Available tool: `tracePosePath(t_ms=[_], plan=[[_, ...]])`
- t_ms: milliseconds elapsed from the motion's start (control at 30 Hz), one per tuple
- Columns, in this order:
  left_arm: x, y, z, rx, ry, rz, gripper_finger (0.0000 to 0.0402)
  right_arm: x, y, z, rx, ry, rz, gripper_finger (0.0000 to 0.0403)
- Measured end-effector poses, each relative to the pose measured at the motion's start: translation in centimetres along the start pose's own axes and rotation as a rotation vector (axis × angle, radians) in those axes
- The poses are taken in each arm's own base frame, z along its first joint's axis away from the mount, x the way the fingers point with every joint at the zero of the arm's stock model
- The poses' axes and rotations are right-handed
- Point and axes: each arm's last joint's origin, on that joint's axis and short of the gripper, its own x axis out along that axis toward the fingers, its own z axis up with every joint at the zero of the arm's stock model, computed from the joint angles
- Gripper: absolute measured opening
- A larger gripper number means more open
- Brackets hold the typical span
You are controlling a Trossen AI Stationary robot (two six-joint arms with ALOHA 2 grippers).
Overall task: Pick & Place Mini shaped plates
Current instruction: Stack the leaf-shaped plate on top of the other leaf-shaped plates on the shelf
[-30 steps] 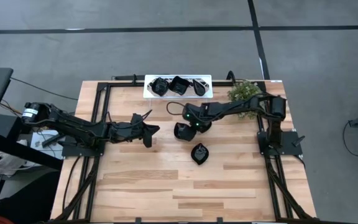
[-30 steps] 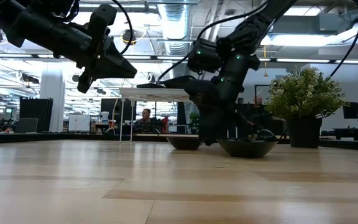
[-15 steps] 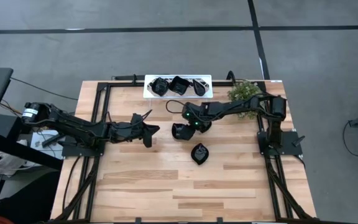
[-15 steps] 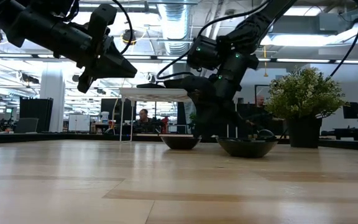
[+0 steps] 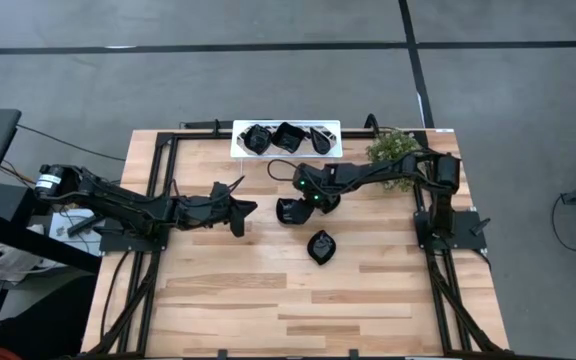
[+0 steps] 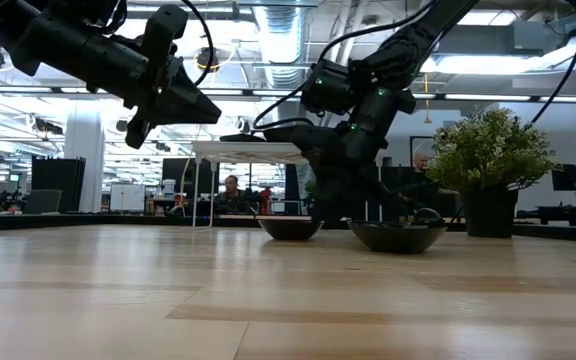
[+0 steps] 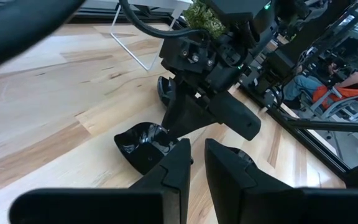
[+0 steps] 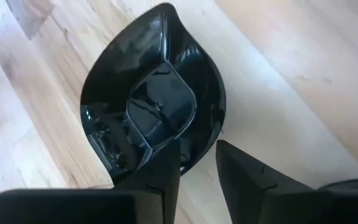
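Observation:
A leaf-shaped black mini plate (image 5: 288,211) (image 8: 160,106) rests bottom-down on the wooden table, mid-table. My right gripper (image 5: 298,205) (image 8: 197,152) slants down onto it, open, with the plate's rim between its fingers. A second black plate (image 5: 320,246) (image 6: 398,236) rests on the table nearer the front edge. Three more plates (image 5: 286,136) lie in the white tray (image 5: 236,140) at the far edge. My left gripper (image 5: 246,212) (image 7: 196,146) hovers above the table to the left of the plate, slightly open and holding nothing. My right gripper straddles the plate's near rim (image 8: 194,155), slanting down from above. One finger (image 8: 160,165) stands over the plate's inside and the other (image 8: 241,171) outside it. A gap shows between them, and I cannot tell whether either touches. The plate sits flat on the table.
A small potted plant (image 5: 393,148) (image 6: 488,150) stands at the far right corner beside the right arm. Bare wood fills the near half of the table. People sit in the room beyond the far edge.
The plate under my right gripper has slid a little toward the table's left while the gripper stayed over it. My left arm has kept still.

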Motion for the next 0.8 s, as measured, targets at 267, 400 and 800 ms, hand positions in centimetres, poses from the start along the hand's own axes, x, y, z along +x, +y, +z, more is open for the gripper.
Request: tracePosePath(t_ms=[267, 400, 800], plan=[[0.0, -0.1, 0.1, -0.004, -0.007, -0.005, 0.0049, 0.1, 0.0, 0.0, -0.005, -0.024, 0.013, 0.0103], [0.0, -0.1, 0.1, -0.005, -0.008, -0.006, 0.0049, 0.1, -0.1, 0.2, -0.002, -0.037, 0.016, 0.0103], [0.0, -0.1, 0.1, -0.005, -0.009, -0.007, 0.0049, 1.5, -0.3, 0.0, -0.003, -0.024, -0.004, 0.0103]])
